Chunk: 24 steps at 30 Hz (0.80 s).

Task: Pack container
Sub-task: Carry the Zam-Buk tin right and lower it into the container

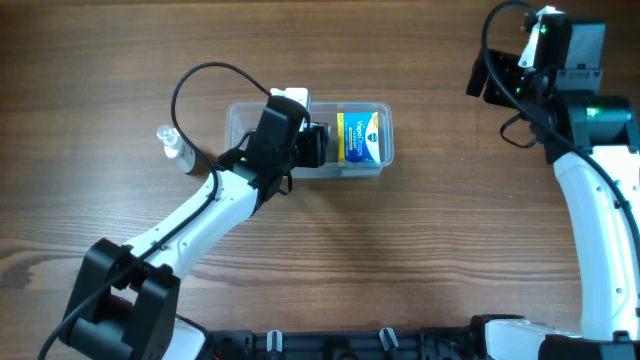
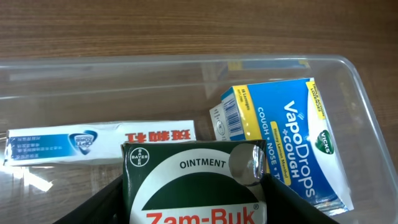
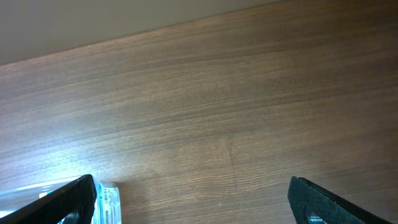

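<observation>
Green ointment box (image 2: 193, 180) sits nearest the left wrist camera, clamped between the fingers of the left claw (image 1: 316, 144), which hangs over the middle of the container (image 1: 240, 115). At the container's nine o'clock, just beside its wall, a small clear bottle (image 1: 172, 143) lies on the wooden table (image 1: 430, 250). Inside the container, a long white box (image 2: 99, 142) lies flat along the twelve o'clock wall, and a blue-and-yellow carton (image 1: 361, 137) fills the three o'clock end. Well apart, at the table's two o'clock, the right claw (image 3: 192, 182) is spread wide and holds nothing.
</observation>
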Each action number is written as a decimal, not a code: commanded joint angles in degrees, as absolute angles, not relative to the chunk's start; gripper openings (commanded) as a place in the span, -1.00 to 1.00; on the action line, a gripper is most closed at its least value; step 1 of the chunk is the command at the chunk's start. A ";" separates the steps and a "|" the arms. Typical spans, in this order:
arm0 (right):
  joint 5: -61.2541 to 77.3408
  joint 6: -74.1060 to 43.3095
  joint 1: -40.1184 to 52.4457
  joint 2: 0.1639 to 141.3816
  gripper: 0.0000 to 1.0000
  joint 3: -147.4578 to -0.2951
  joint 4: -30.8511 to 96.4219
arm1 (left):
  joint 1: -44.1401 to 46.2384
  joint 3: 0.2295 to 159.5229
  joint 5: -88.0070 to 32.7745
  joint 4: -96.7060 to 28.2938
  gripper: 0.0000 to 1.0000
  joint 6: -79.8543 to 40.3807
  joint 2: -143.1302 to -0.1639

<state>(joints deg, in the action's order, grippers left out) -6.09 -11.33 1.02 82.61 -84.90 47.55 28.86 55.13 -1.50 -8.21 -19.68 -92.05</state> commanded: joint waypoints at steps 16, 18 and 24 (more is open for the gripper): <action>-7.05 -12.01 1.10 83.18 0.99 -84.84 47.42 | 30.87 55.31 -0.93 -7.46 0.20 -20.21 -96.14; -7.05 -12.01 1.10 83.18 1.00 -84.84 47.42 | 30.87 55.31 -0.95 -7.33 0.18 -20.21 -96.14; -7.05 -12.03 1.10 83.18 0.99 -84.84 47.42 | 30.87 55.31 -0.93 -7.25 0.38 -20.21 -96.14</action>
<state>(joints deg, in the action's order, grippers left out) -6.09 -11.33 1.02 82.61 -84.90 47.55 30.70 55.13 -1.50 -7.62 -19.77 -95.64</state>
